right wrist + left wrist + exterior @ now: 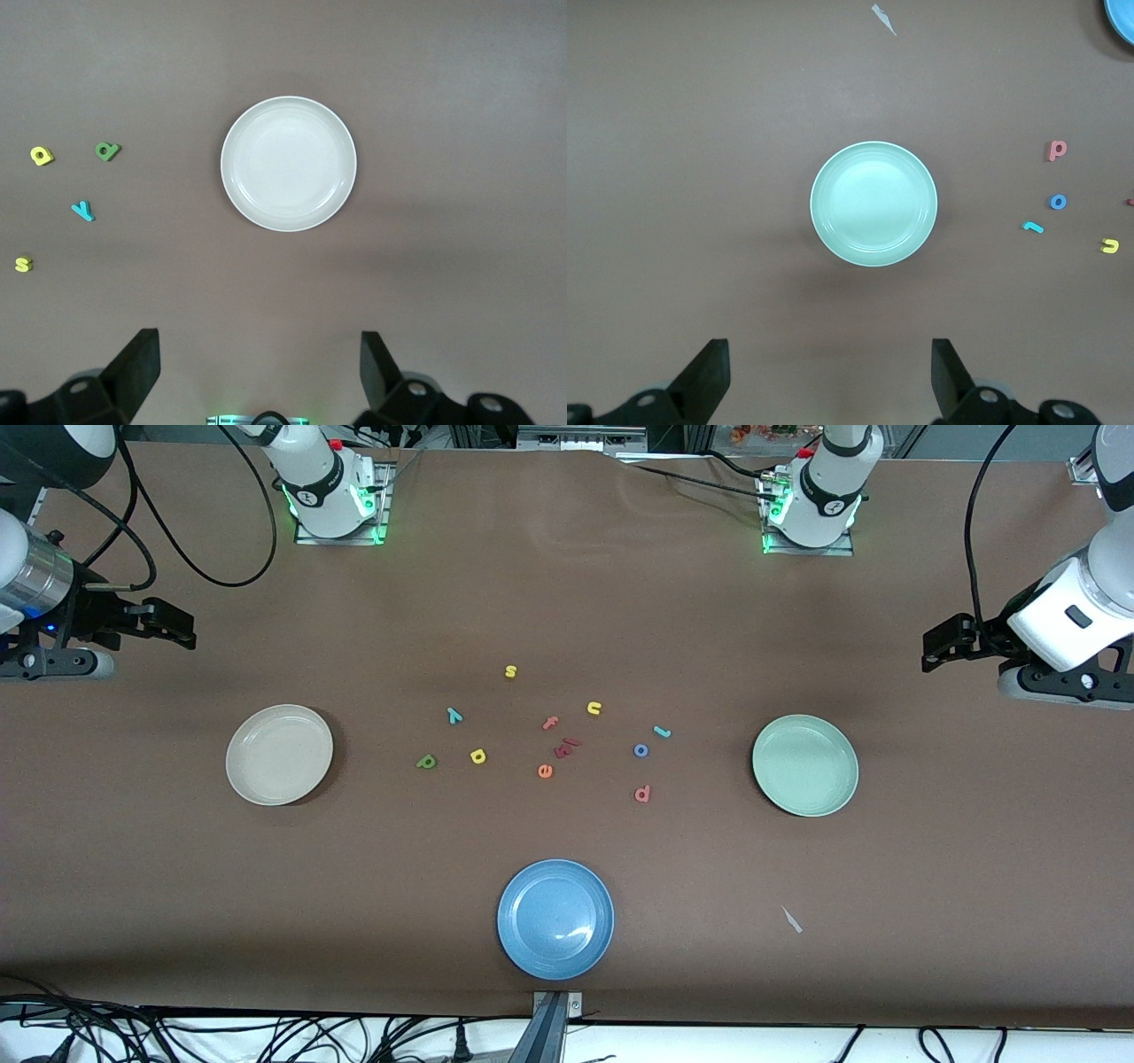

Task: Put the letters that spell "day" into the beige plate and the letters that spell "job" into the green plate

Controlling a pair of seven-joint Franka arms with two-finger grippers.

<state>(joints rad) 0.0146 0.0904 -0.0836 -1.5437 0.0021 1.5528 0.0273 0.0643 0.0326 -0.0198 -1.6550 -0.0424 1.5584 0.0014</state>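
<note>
Nothing is sorted yet: my left gripper [830, 376] and right gripper [259, 367] hang spread and empty above the green plate [780, 779] and beige plate [252, 775], all letters lie between the plates, so next I must reach the d [426, 761].

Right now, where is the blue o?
The blue o lies on the table toward the left arm's end, between the teal j and salmon b, short of the green plate.

Brown table [567, 602], three plates [279, 755], scattered foam letters [545, 771]
</note>
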